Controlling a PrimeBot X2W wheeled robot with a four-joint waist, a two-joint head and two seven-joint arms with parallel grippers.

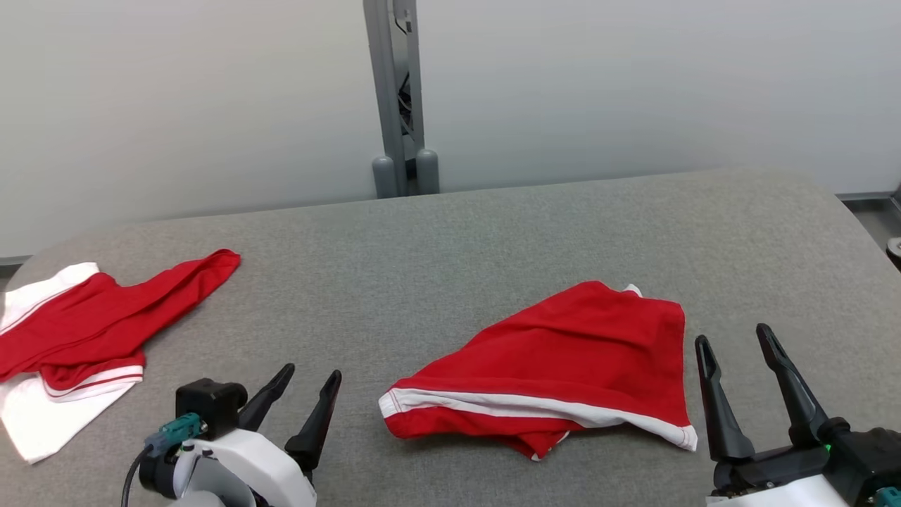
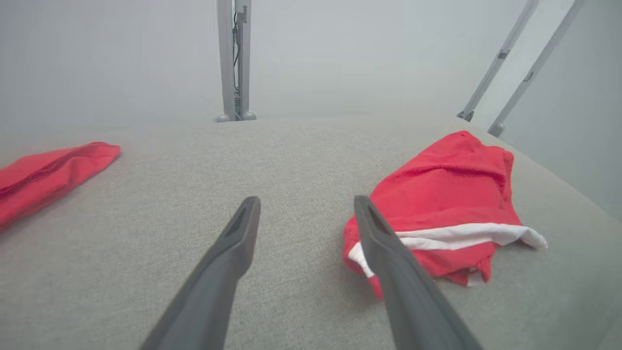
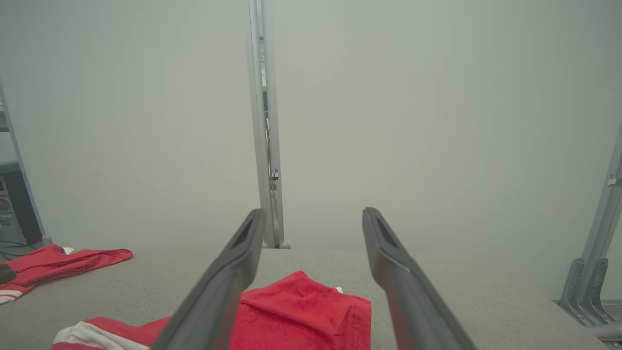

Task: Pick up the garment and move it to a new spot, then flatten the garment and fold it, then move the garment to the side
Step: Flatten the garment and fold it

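The garment [image 1: 556,366], red with a white band, lay rumpled on the grey desk [image 1: 450,239], near the front edge and right of the middle. Its long axis ran left to right, the white-banded hem along the near side and the red body rising toward the far right. It sat between the two arms. The left tool [image 1: 311,372] had its fingers spread apart and held nothing, moving just left of the garment's near-left corner with its fingers pointing far and slightly right. The right tool [image 1: 733,336] was also spread wide and empty, just beside the garment's right edge, fingers pointing away from the robot. Of the two, the right one looked a little closer to the cloth, though neither touched it.

A second red and white piece of clothing [image 1: 84,317] lay well apart at the far left of the desk.

Since the cloth was bunched, flattening seemed the step in hand, and each tool would likely take the corner on its own side and pull outward along that left-right axis.
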